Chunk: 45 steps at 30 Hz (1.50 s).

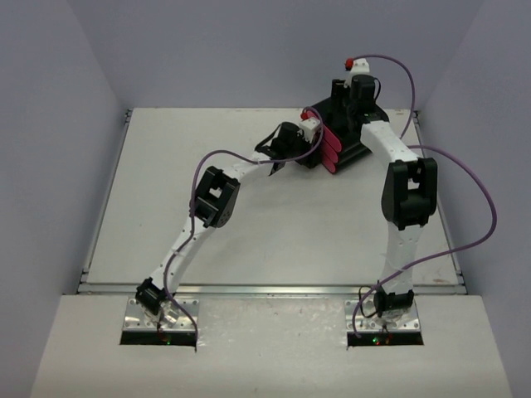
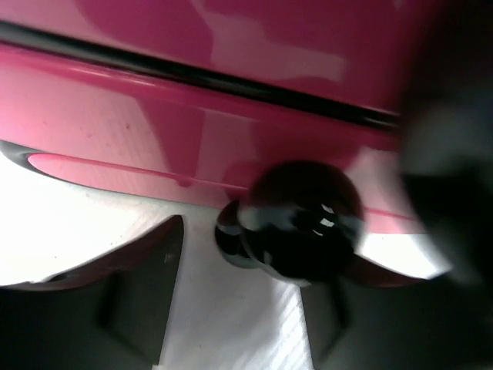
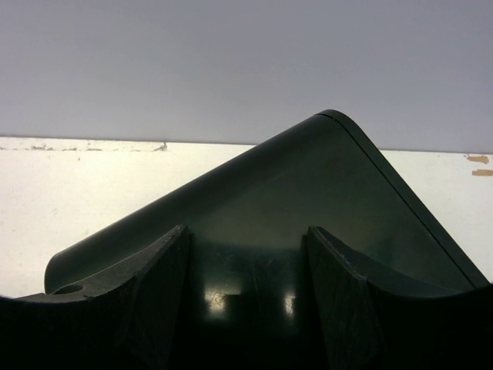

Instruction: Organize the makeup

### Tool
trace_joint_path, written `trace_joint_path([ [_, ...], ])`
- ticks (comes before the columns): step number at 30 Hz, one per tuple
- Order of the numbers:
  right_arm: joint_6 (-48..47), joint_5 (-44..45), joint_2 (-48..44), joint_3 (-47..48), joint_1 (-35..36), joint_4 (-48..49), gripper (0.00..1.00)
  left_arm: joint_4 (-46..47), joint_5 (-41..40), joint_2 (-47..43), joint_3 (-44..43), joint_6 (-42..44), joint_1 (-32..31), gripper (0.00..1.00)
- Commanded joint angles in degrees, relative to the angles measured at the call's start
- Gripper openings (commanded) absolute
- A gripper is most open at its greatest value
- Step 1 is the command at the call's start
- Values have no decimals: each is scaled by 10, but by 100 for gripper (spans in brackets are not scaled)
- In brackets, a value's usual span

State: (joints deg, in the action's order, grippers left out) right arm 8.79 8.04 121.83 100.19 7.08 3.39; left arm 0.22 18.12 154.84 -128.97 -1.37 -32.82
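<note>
No makeup shows in any view; it is out of sight. The black box point(image 1: 355, 154) with pink drawers point(image 1: 330, 148) stands at the back of the table. My left gripper point(image 1: 311, 149) is at the drawer fronts. In the left wrist view it point(image 2: 254, 258) is open, with a round glossy black drawer knob point(image 2: 300, 223) just ahead of and between its fingertips, against the pink drawer front point(image 2: 154, 131). My right gripper point(image 1: 347, 99) is over the top of the box; in the right wrist view it point(image 3: 246, 231) is open and empty, its fingers point(image 3: 154, 293) on the glossy black lid point(image 3: 308, 185).
The white table point(image 1: 207, 215) runs to a metal rail point(image 1: 274, 288) at the near edge. Grey walls point(image 1: 249, 50) close in the back and both sides. Purple cables point(image 1: 473, 182) loop beside both arms.
</note>
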Motion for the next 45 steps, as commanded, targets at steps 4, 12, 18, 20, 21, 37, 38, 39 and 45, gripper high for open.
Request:
trace_joint_path([
  [4, -3, -17, 19, -32, -1, -88, 64, 62, -12, 16, -41, -59, 0, 72],
  [12, 6, -12, 17, -34, -1, -86, 64, 38, -11, -11, 6, -55, 5, 74],
  [18, 32, -5, -2, -25, -4, -102, 64, 28, -10, -105, 129, -31, 12, 93],
  [20, 47, 1, -9, -16, -6, -116, 64, 17, -4, -138, 151, -8, 12, 100],
  [21, 54, 2, -12, -13, -7, -122, 64, 16, 0, -152, 165, -1, 12, 100],
  [37, 143, 58, -316, -186, -12, -343, 99, -213, -157, -541, 427, 118, 61, 100],
  [38, 155, 56, -355, -256, -14, -339, 99, -208, -154, -594, 471, 114, 82, 100],
  [39, 164, 54, -392, -308, -15, -335, 99, -207, -145, -634, 502, 111, 117, 100],
  [45, 207, 47, -629, -538, -19, -308, 99, -235, -163, -827, 671, 180, 268, 100],
])
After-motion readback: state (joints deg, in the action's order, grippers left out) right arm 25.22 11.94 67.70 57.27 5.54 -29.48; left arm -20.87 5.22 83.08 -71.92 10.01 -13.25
